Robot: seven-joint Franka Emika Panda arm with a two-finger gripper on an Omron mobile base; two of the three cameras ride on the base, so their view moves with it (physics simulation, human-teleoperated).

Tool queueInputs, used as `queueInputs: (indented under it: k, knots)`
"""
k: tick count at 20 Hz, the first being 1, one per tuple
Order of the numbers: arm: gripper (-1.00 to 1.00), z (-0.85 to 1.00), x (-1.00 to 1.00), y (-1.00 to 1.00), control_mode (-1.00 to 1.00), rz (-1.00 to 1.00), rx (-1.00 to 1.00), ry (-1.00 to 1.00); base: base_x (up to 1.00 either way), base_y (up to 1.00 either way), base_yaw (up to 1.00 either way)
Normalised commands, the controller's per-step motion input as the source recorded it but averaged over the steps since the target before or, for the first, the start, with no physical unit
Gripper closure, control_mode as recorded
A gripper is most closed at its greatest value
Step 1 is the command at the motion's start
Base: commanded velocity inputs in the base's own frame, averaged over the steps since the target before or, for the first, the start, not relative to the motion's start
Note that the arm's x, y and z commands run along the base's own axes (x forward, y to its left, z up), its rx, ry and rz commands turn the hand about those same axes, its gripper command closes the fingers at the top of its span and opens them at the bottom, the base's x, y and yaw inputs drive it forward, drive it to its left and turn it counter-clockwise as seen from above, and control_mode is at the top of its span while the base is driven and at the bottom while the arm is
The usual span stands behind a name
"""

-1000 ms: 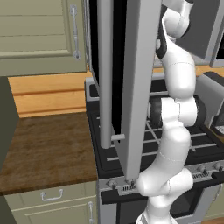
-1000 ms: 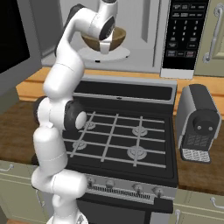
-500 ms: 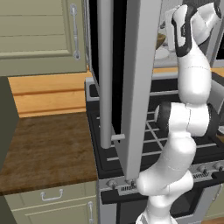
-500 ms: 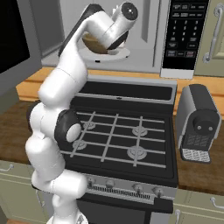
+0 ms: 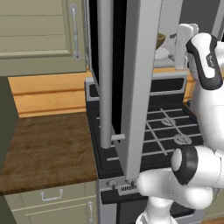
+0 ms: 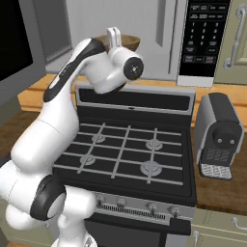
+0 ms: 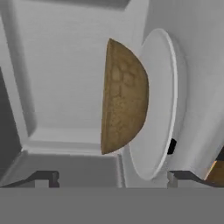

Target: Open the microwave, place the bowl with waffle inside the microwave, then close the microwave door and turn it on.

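1. The arm is reaching up and forward from the base, elbow bent over the stove (image 6: pixel 130 149), with the wrist sitting level with the opening of the microwave (image 6: pixel 159 34) above it.
2. The gripper (image 7: pixel 111 177) is pointing straight into the light grey cavity. Its two dark fingertips (image 7: pixel 43 177) are standing wide apart at the bottom of the hand view, holding nothing.
3. The bowl (image 7: pixel 124 98) is sitting on the white turntable (image 7: pixel 162 100) inside the microwave, out ahead of the fingertips and roughly centred between them, clear of both.
4. In the hand view the picture is rolled, so the bowl is showing side-on: flat rim facing that view's left, rounded bottom pressing against the turntable on the right. In the right base view its tan rim (image 6: pixel 126 40) is peeking out just behind the wrist, opening facing up.
5. Can't tell whether the waffle is in there, the bowl's inside is hidden from every angle.
6. The microwave door (image 5: pixel 131 87) is hanging wide open, its vertical bar handle (image 5: pixel 105 74) sticking out toward the left base camera.
7. A grey coffee machine (image 6: pixel 221 136) is standing on the counter right of the stove.
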Motion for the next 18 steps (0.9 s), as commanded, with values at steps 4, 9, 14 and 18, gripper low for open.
queueInputs:
  k: [4,9,14,18]
  knots:
    - [-1.00,0.44,-1.00,-0.01,-1.00,0.00,-0.23,-0.20,0.00,0.00,0.00]
    - [-1.00,0.19,-1.00,-0.23,-1.00,0.00,-0.46,-0.01,0.00,0.00,0.00]
    - [-1.00,-0.20,-1.00,-0.13,-1.00,0.00,-0.72,0.18,0.00,0.00,0.00]
    - [-1.00,-0.73,-0.82,0.00,-1.00,0.00,-0.67,0.31,0.00,0.00,0.00]
